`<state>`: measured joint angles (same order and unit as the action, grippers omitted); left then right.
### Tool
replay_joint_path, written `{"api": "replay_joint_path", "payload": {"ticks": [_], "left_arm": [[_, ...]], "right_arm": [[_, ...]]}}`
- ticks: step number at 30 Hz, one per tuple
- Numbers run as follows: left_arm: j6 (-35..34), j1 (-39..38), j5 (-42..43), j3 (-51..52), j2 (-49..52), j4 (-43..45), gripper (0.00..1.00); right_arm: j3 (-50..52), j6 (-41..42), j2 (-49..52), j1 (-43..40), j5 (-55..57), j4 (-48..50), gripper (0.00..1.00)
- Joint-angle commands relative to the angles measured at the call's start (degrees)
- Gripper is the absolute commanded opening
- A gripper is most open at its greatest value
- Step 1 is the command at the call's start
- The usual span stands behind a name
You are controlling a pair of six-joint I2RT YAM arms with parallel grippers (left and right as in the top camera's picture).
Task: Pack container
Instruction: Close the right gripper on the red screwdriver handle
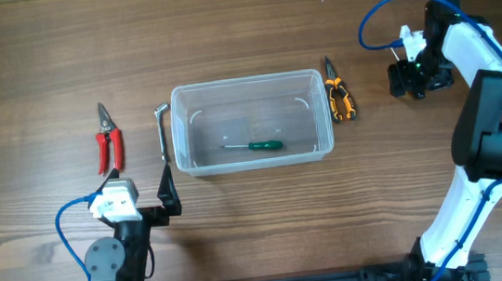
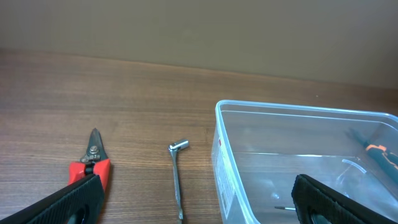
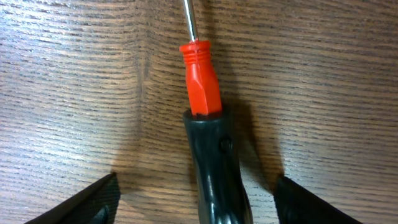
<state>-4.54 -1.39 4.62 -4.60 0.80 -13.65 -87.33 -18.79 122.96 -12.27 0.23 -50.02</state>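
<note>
L arm folded at near left, wrist approx level, L gripper (image 1: 170,188) pointing toward far side, jaws spread wide, R arm reaching from near-right base up to far right, R gripper (image 1: 407,78) aimed straight down, jaws apart

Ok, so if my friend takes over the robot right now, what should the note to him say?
Left jaws: open, empty, raised by the container's left end.
Right jaws: open on either side of the red and black screwdriver, which lies on the table; not gripping it yet.
Done: the green screwdriver lies in the container.
Left: the red and black screwdriver, the orange pliers right of the container, and the wrench and red cutters on its left.
</note>
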Motion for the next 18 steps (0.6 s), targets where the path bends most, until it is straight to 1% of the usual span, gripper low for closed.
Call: {"api": "replay_joint_path", "payload": {"ticks": [1,6,9,16,18], "left_arm": [[1.14,0.44,0.90,0.42,-0.42,0.17,1.00],[1.14,0.44,0.90,0.42,-0.42,0.17,1.00],[1.14,0.44,0.90,0.42,-0.42,0.17,1.00],[1.14,0.44,0.90,0.42,-0.42,0.17,1.00],[1.14,0.44,0.90,0.42,-0.42,0.17,1.00]], "right_arm": [[1.42,-0.50,1.57,0.04,0.28,0.46,0.75],[1.42,-0.50,1.57,0.04,0.11,0.55,0.70],[1.42,-0.48,1.55,0.04,0.13,0.61,0.70],[1.42,-0.48,1.57,0.02,0.13,0.59,0.52],[1.42,-0.48,1.55,0.02,0.13,0.59,0.50]]}}
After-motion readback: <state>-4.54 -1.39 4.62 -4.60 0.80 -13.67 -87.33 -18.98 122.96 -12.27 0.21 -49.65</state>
